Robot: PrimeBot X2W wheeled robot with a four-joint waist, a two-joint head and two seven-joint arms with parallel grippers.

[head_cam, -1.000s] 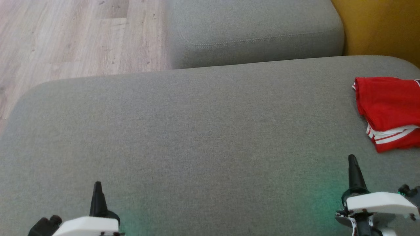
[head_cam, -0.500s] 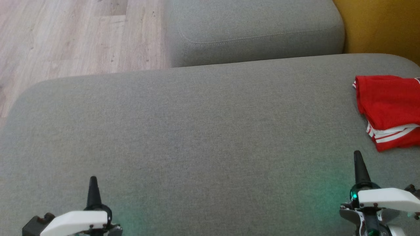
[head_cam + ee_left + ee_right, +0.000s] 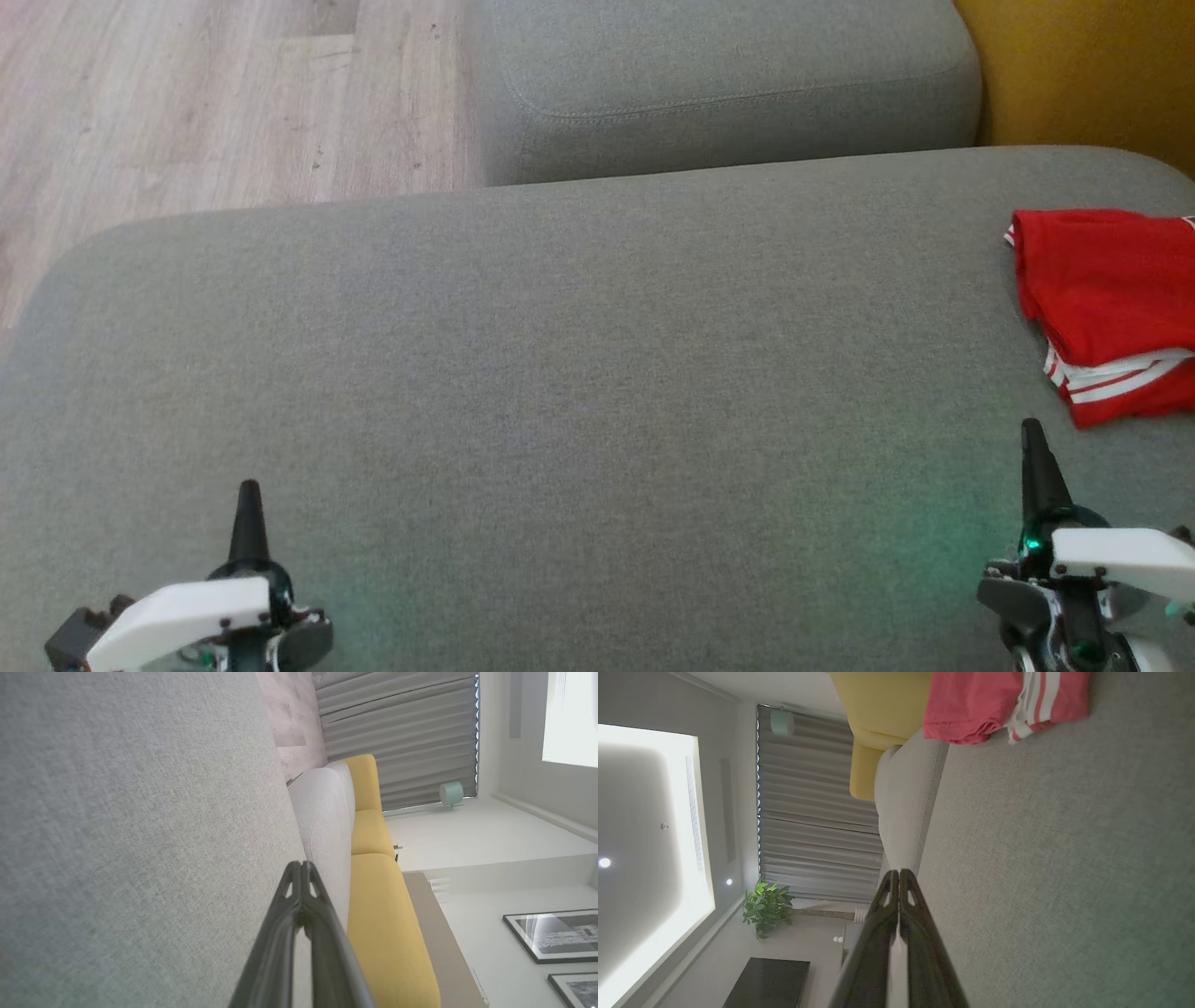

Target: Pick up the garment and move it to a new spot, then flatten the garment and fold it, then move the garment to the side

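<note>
While the garment lay far right on the sofa, the left end effector and right end effector pointed away, near; both closed, empty.

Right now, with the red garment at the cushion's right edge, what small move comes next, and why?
Probably just pull back and stop: the red garment lies folded at the grey cushion's right edge, and the left gripper and right gripper are both shut, empty and apart from it, so the task looks done.
</note>
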